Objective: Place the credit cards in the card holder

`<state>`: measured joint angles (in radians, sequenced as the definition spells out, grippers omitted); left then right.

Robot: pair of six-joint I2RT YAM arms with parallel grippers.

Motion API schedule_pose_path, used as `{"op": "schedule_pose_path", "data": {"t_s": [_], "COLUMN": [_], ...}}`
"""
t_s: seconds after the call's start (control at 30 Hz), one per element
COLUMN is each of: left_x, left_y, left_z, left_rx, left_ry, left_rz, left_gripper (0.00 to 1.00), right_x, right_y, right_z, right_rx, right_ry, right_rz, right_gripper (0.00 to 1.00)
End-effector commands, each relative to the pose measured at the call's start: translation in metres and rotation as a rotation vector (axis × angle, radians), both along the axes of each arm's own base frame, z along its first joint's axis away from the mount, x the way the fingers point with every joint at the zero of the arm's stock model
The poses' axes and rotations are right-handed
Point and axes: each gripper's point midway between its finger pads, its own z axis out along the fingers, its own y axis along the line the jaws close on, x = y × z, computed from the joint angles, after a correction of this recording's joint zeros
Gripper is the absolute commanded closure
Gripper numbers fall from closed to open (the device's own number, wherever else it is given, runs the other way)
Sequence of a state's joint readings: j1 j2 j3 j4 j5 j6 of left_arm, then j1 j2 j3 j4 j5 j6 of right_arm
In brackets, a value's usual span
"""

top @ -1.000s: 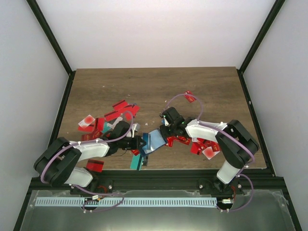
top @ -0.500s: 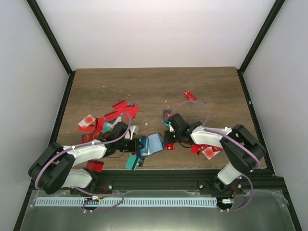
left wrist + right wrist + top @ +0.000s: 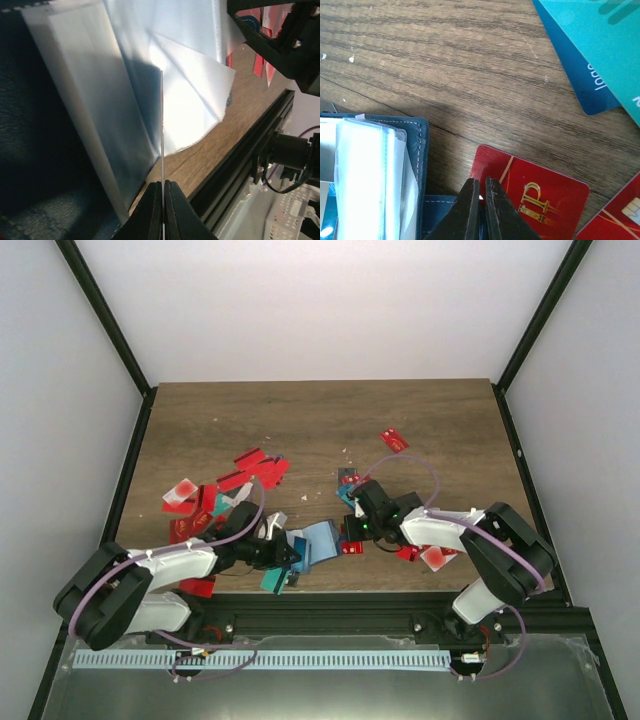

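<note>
The card holder (image 3: 318, 538) lies open near the table's front edge, navy cover (image 3: 40, 150) with clear sleeves fanned out. My left gripper (image 3: 296, 555) is shut (image 3: 163, 187) on a blue card seen edge-on. My right gripper (image 3: 352, 530) is just right of the holder. Its jaws are shut (image 3: 481, 187) with the tips at the corner of a red credit card (image 3: 540, 200) beside the holder's stitched edge (image 3: 417, 135). I see nothing pinched between them. More red cards (image 3: 255, 465) lie scattered to the left.
A teal card (image 3: 600, 35) lies beyond the right gripper. Another teal card (image 3: 275, 578) lies at the front edge under the left arm. Red cards (image 3: 415, 550) lie under the right arm, one alone (image 3: 394, 440) further back. The black front rail (image 3: 320, 605) is close.
My right gripper has moved toward the front edge, down to the red card beside the holder. My left gripper has drawn slightly nearer the front edge, and the holder has shifted with it.
</note>
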<state>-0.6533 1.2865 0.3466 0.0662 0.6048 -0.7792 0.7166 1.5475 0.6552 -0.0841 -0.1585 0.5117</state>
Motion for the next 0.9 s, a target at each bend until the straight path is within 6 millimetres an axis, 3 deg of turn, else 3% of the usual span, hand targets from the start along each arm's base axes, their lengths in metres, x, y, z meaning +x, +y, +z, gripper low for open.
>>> {"op": "schedule_pose_path", "data": {"t_s": [0.0,0.4,0.87], "left_x": [-0.004,0.009,0.016], "left_y": [-0.007,-0.013,-0.004], "left_z": [0.01,-0.013,-0.019], "left_rx": [-0.068,-0.059,-0.116], "left_ry": [0.032,0.115,0.168], "left_rz": [-0.004,0.087,0.27], "left_gripper": [0.96,0.96,0.96], "right_x": [-0.008,-0.013,-0.023], "right_y": [0.0,0.001,0.005], "right_z": [-0.003,-0.002,-0.004], "right_rx": [0.013,0.034,0.082], "right_ry": [0.024,0.025,0.063], "right_rz": [0.008,0.025,0.034], "right_gripper": [0.99,0.99,0.99]}}
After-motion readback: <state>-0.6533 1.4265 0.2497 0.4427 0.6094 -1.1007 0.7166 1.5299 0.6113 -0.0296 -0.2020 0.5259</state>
